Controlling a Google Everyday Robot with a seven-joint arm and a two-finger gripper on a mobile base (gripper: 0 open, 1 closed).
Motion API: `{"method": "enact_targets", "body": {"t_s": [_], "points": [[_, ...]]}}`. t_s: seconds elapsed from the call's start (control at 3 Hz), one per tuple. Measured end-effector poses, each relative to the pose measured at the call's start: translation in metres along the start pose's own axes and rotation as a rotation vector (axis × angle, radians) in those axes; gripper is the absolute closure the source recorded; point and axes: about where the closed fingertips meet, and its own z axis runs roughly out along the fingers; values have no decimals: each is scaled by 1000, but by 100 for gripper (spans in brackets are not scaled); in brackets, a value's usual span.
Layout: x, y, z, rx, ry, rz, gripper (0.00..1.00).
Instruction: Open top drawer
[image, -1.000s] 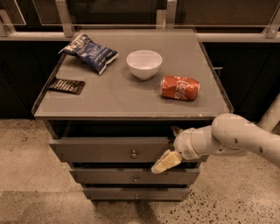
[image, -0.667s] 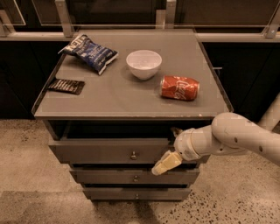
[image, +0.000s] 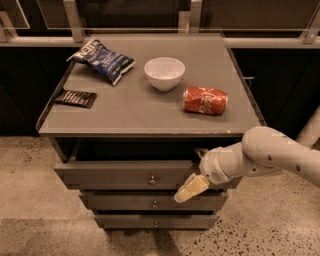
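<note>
My arm (image: 272, 152): smooth off-white rounded casing, ringed wrist collar. My gripper (image: 190, 188): pale tan, below the desk's (image: 135, 112) front edge, right of centre.

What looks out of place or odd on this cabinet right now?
The red soda can lies on its side on the cabinet top, right of the white bowl. The top drawer sits slightly pulled out, with the gripper just in front, right of its knob. Nothing looks spilled.

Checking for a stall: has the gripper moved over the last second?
No. The gripper stays just right of the knob on the top drawer.
</note>
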Motion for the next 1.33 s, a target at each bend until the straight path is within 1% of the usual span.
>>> {"method": "enact_targets", "body": {"t_s": [0.33, 0.67, 1.0, 1.33], "points": [[-2, 0, -2, 0, 1, 0, 0], [3, 15, -13, -57, 22, 11, 0], [8, 47, -51, -149, 77, 16, 0], [10, 80, -80, -251, 137, 1, 0]]}}
